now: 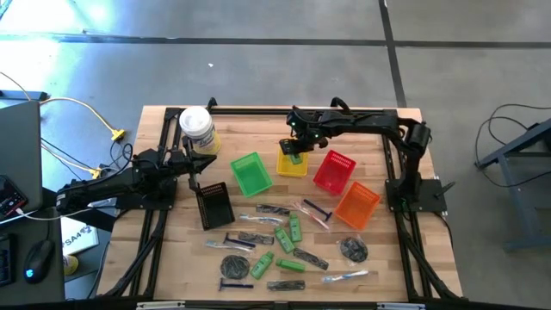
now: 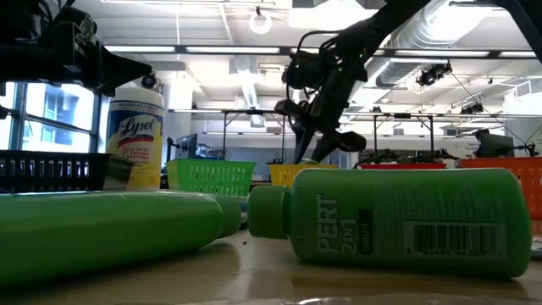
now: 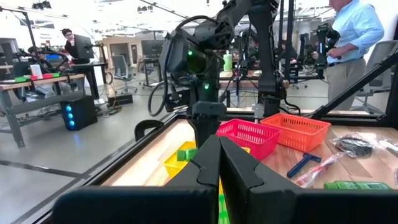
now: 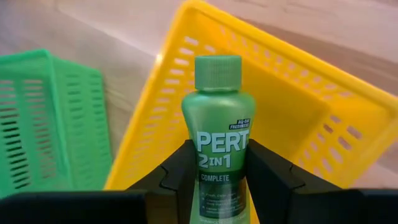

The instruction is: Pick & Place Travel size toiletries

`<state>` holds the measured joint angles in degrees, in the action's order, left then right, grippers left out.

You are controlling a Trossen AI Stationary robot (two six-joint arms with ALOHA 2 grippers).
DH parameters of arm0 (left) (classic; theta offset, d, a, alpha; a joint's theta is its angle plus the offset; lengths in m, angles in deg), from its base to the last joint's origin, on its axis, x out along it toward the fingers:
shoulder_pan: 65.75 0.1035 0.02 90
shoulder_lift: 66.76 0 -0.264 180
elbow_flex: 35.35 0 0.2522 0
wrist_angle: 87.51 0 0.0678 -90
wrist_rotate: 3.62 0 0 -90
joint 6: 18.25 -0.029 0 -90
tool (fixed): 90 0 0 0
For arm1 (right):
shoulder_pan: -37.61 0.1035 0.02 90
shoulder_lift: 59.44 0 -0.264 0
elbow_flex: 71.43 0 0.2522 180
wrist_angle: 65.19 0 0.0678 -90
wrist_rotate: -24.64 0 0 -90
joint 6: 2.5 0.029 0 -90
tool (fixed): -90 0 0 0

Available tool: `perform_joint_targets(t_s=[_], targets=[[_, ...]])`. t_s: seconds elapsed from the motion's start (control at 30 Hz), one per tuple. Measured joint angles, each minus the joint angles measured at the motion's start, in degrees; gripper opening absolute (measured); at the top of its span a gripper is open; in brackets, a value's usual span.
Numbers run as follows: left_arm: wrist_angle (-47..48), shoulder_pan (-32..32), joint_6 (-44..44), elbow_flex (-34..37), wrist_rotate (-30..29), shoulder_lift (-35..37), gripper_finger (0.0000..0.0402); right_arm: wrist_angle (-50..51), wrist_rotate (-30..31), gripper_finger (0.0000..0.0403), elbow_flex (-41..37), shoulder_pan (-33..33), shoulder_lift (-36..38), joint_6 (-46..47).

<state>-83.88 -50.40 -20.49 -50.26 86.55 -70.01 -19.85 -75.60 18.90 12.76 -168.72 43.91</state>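
My right gripper (image 1: 295, 153) hangs over the yellow basket (image 1: 293, 165), shut on a small green Pert bottle (image 4: 217, 124); in its wrist view the bottle's cap points away from the wrist, over the yellow basket's inside (image 4: 298, 112). More travel size toiletries lie on the near half of the table: green bottles (image 1: 284, 237), two dark discs (image 1: 234, 267), razors (image 1: 314, 209) and clear-wrapped pieces (image 1: 344, 276). My left gripper (image 1: 200, 164) waits shut at the table's left, near the white-lidded jar. My right gripper pinches the green bottle by the two sides of its lower body (image 4: 202, 168) between its two fingers (image 4: 267, 174). The fingers slant down from above and lie along the bottle. The bottle is lifted clear, cap end leading, above the yellow basket.
A green basket (image 1: 251, 172), a red one (image 1: 334, 170), an orange one (image 1: 357, 205) and a black one (image 1: 213, 205) stand around the table's middle. The Lysol jar (image 1: 196, 129) stands at the far left. People are in the room beyond the table (image 3: 351, 37).
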Motion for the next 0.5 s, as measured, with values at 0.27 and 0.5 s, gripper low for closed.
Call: perform_joint_targets(t_s=[0.27,0.5], targets=[[0.00,0.00,0.00,0.00,-0.04,0.00,0.0000,-1.67,-2.74,0.0124,-0.02,0.05,-2.64,-0.94],[0.03,0.01,0.00,0.00,-0.02,0.00,0.0000,-2.13,-3.25,0.0173,0.03,-0.06,-2.68,-2.77]])
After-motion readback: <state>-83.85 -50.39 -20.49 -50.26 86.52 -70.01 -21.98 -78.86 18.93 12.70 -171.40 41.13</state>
